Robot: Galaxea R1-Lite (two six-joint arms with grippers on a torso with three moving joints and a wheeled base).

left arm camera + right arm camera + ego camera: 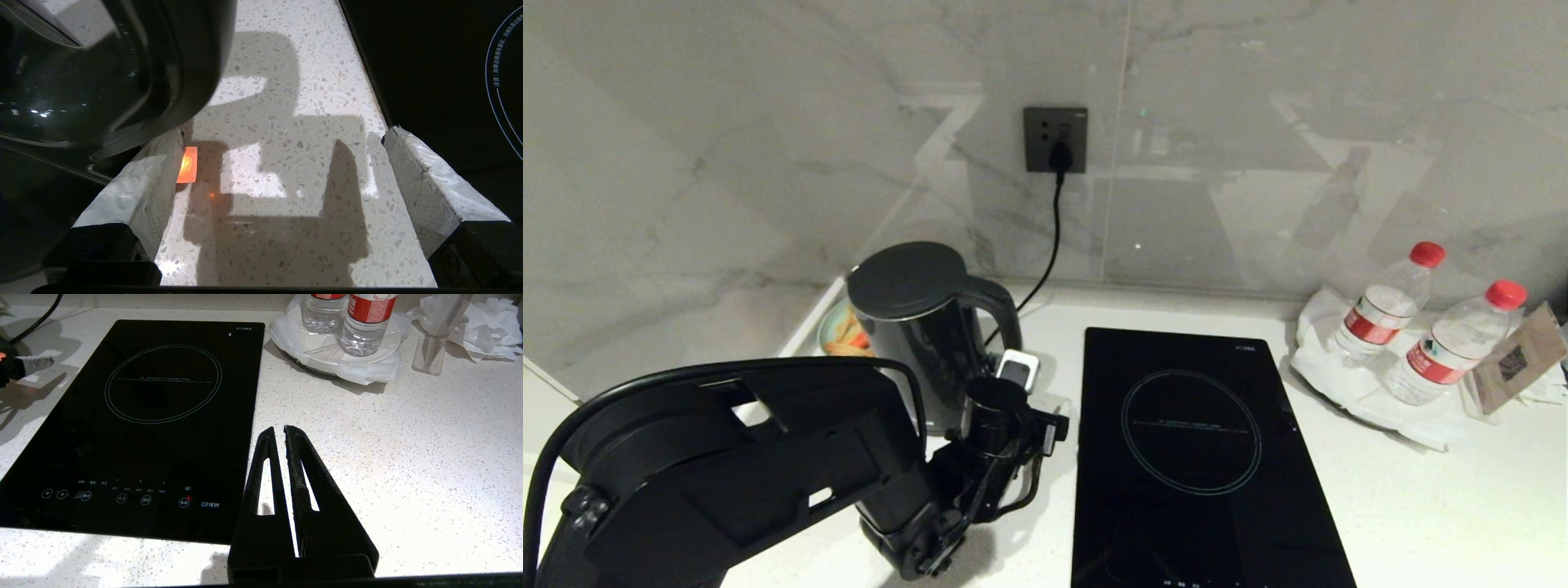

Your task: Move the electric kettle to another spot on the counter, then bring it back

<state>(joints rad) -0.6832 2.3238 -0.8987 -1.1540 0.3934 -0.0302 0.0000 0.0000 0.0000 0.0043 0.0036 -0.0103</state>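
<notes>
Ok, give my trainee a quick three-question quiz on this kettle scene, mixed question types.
1. True or false: the left gripper is shut on the kettle handle.
2. What lies between the kettle and the two bottles on the counter? A. a sink B. the hob C. a cutting board
3. Fill in: the kettle's cord runs up to a ____ on the wall.

Key:
1. False. Its fingers stand wide apart over bare counter, with the kettle handle just beside one of them.
2. B.
3. Socket.
</notes>
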